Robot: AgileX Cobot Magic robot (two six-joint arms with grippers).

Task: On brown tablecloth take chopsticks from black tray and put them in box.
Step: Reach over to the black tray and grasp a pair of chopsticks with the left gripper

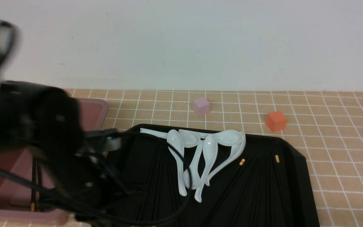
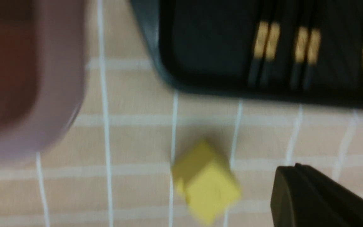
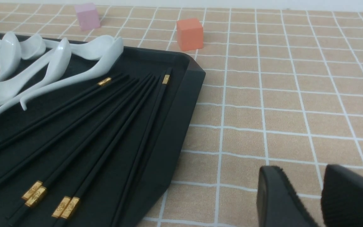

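The desk is covered with a brown cloth (image 1: 342, 132) with thin white lines. A big black tray (image 1: 298, 164) sits on it. Many black chopsticks (image 3: 102, 135) with gold bands lie side by side in the tray. White spoons (image 1: 200, 157) lie in a heap on top of some of them, at the far side of the tray. The pink box (image 1: 99, 108) stands just beside the tray, on the robot's left. A few more chopsticks (image 1: 34, 183) lie inside the box.

The left arm (image 1: 27, 126) is a big dark blur over the box and the tray's left edge. The left wrist view is blurry and shows two black fingers shut together, near a yellow block (image 2: 205, 181) on the cloth. The left jaws are closed, but I cannot tell if they hold anything.

The right jaws hang over the cloth, near the right side of the tray. Their two black fingers (image 3: 282, 198) are a little way apart. Nothing is between them.

A pink block (image 1: 201, 106) and an orange block (image 1: 276, 121) sit on the cloth behind the tray.
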